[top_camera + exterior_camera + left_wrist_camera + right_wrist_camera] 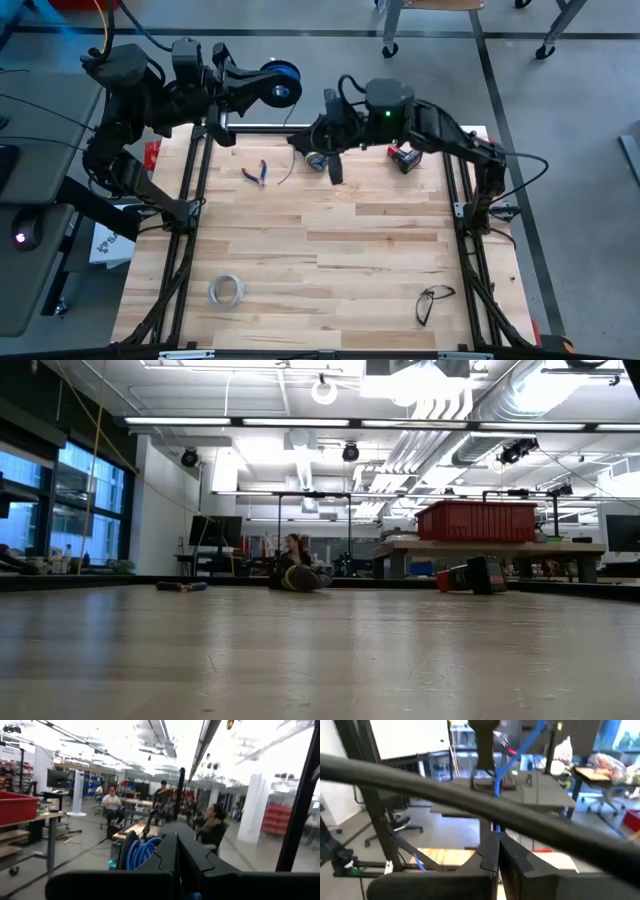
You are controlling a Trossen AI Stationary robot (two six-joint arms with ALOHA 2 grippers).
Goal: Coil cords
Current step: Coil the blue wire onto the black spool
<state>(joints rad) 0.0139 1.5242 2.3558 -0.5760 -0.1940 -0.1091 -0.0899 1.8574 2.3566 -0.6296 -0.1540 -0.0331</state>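
The dark spool [281, 86], wound with blue wire [142, 851], hangs above the table's far edge at the tip of my left gripper [256, 90], which is shut. A little to its right my right gripper [328, 102] is raised over the far edge and shut [497, 839] on a thin blue strand of the cord [496, 795]. That strand runs away from the fingertips, over the dark frame bar [420, 785]. Neither gripper shows in the low view. My left gripper holds the spool level beside its shut fingers [167, 855], lifted clear of the table; the fingers themselves hide which part of the spool they have. My right gripper pinches the thin blue wire [495, 826] between its two fingertips. The fingers point about level toward the left, and the strand leaves them in a bent line.
On the far part of the table lie small pliers [256, 173], a tape roll [318, 160] and a red-and-black object [403, 157]. A whitish ring [226, 290] and glasses [432, 302] lie near the front edge. The wooden middle [330, 240] is bare.
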